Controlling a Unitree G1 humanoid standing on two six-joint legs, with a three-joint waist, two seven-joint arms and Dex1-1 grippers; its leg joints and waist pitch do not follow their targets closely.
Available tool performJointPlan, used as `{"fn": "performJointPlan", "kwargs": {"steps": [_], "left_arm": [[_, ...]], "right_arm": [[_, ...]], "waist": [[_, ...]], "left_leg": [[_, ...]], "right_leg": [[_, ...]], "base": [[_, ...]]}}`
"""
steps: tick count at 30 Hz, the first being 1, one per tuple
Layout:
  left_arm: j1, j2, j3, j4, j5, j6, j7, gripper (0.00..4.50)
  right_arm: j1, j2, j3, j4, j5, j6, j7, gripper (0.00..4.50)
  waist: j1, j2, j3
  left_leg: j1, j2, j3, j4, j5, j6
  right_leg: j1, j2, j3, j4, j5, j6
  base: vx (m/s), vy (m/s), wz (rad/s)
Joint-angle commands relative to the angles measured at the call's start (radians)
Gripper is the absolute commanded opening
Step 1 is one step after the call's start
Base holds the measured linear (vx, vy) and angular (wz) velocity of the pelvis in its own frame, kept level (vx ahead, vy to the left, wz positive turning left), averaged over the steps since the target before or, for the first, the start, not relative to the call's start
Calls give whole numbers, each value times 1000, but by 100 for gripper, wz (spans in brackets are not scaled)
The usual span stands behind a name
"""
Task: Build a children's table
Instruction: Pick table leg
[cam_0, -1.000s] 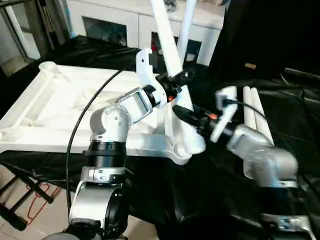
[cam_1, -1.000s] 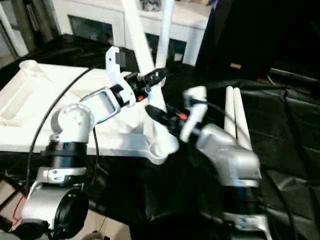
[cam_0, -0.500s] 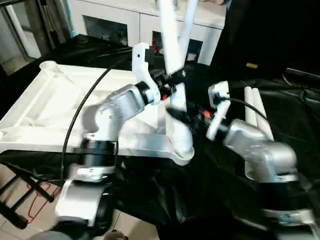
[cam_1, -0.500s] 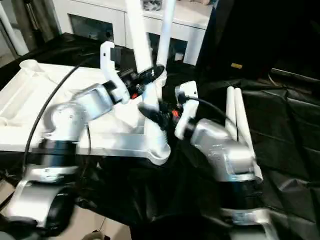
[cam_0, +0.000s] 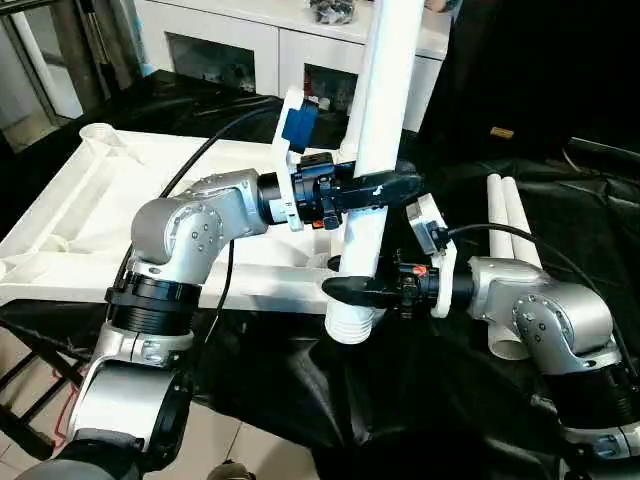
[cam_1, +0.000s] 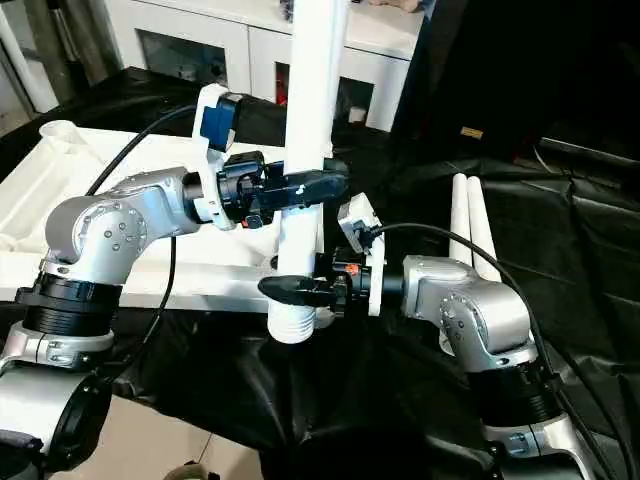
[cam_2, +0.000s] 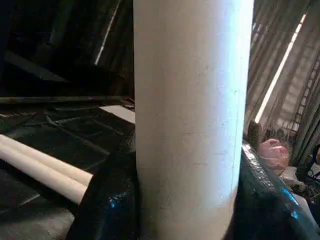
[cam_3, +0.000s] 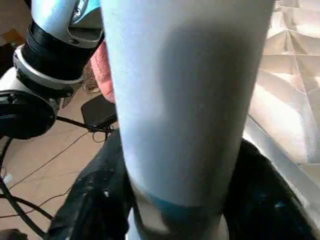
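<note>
Both end effectors have the same white tube leg (cam_0: 372, 170) clamped and held nearly upright in front of the robot. The left end effector (cam_0: 385, 185) grips it higher up, the right end effector (cam_0: 345, 290) near the ribbed bottom end (that end hangs just past the tabletop's near edge). The white tabletop (cam_0: 90, 215) lies underside up on the black-draped surface (cam_0: 590, 240), with two more legs (cam_0: 512, 225) lying side by side to its right.

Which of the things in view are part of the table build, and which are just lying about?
Part of the build:
- held leg, upright, gripped by the left gripper above and the right gripper near its threaded end
- tabletop, underside up
- two spare legs on the black cloth

Lying about:
- white cabinet behind
- black cloth
</note>
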Motion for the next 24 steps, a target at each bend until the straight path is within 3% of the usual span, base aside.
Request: {"fn": "performJointPlan", "kwargs": {"steps": [1, 7, 10, 13, 15, 18, 19, 22, 24], "left_arm": [[-4, -16, 0, -13, -31, 0, -12, 184], [1, -25, 26, -13, -37, -4, 16, 184], [1, -48, 51, 1, 4, -36, 115, 254], [7, -67, 61, 5, 68, -68, 231, 264], [25, -81, 37, 14, 191, -110, 396, 266], [32, -108, 63, 24, 216, -98, 503, 266], [36, -118, 69, 24, 227, -107, 539, 266], [41, -153, 90, 20, 236, -132, 612, 266], [37, -168, 98, 18, 230, -139, 627, 231]], "right_arm": [[-4, -9, -19, 3, -3, 11, -18, 203], [-3, 7, -26, 6, -2, 0, -51, 193], [-15, 38, -35, 22, -23, -26, -109, 193], [-26, 69, -46, 34, -40, -41, -164, 191], [-42, 107, -53, 51, -68, -59, -244, 190], [-52, 127, -51, 64, -91, -80, -285, 190], [-57, 136, -52, 71, -97, -85, -302, 190], [-68, 159, -48, 83, -116, -98, -345, 190], [-73, 164, -45, 88, -126, -105, -359, 190]], "waist": [[-1, -5, -72], [0, -7, -73], [0, -5, -74], [-4, -7, -73], [-4, -5, -74], [-5, -3, -76], [-3, -11, -75], [-4, -9, -76], [-6, -13, -75]], "left_leg": [[8, 13, 7, -59, -80, 8], [6, 12, 6, -58, -80, 7], [6, 13, 6, -58, -80, 1], [5, 13, 5, -59, -85, -9], [7, 14, 3, -60, -85, -11], [6, 14, 4, -59, -74, -16], [4, 14, 3, -58, -65, -15], [5, 12, 4, -57, -58, -9], [4, 12, 4, -57, -63, -10]], "right_leg": [[62, -64, 38, -63, -116, -194], [62, -63, 38, -63, -124, -187], [62, -64, 37, -62, -120, -187], [63, -63, 37, -65, -123, -184], [62, -63, 38, -66, -134, -164], [62, -62, 38, -63, -113, -162], [64, -63, 38, -60, -99, -164], [63, -62, 37, -60, -83, -166], [63, -62, 37, -61, -87, -169]], "base": [[0, 0, 0], [0, 0, 0], [0, 0, 0], [0, 0, 0], [0, 0, 0], [0, 0, 0], [0, 0, 0], [0, 0, 0], [0, 0, 0]]}}
